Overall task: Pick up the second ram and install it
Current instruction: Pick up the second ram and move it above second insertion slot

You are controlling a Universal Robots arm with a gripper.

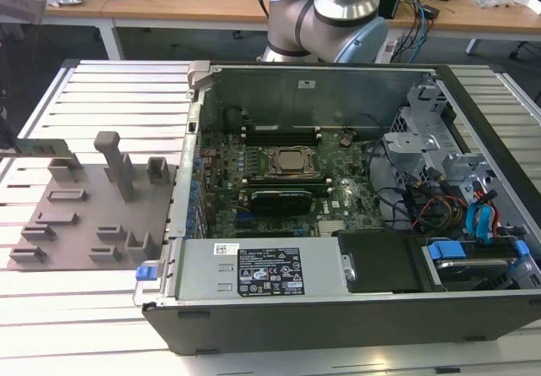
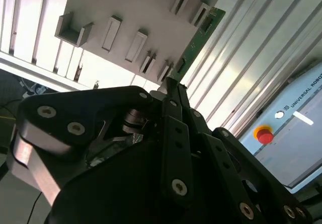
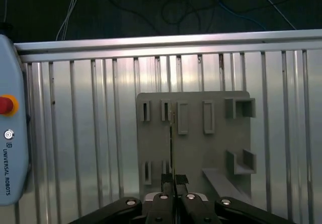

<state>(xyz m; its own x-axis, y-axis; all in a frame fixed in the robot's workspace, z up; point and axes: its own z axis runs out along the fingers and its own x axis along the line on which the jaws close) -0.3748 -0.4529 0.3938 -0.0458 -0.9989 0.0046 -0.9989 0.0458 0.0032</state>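
Closest to the wrist cameras the black gripper (image 3: 174, 181) is seen. Its fingers are pressed together on one end of the second ram (image 2: 197, 43), a thin green stick that reaches out from the fingertips. In the first wrist view the stick is seen edge-on, directly over the grey holder plate (image 3: 211, 148), between its small slots (image 3: 182, 118). The lower edge is already free of the plate.

In the exterior view the near side is taken by the open computer case (image 1: 338, 317), which is laid on the ribbed metal table (image 1: 110, 89). Inside it the motherboard (image 1: 342, 198) is uncovered. The processor socket (image 1: 292, 162) is in the middle and long memory slots (image 1: 283, 129) are just beside it on its far side. The holder plate is placed just beside the case, at the exterior view's left. The green stick is held at the far left corner of this plate, well apart from the motherboard. Farther back, the base of the arm (image 1: 325, 17) is seen behind the case.

As a judgement, the picking step is done or nearly done, because the stick is grasped. The carrying to the case and the pressing into a slot are not yet done.
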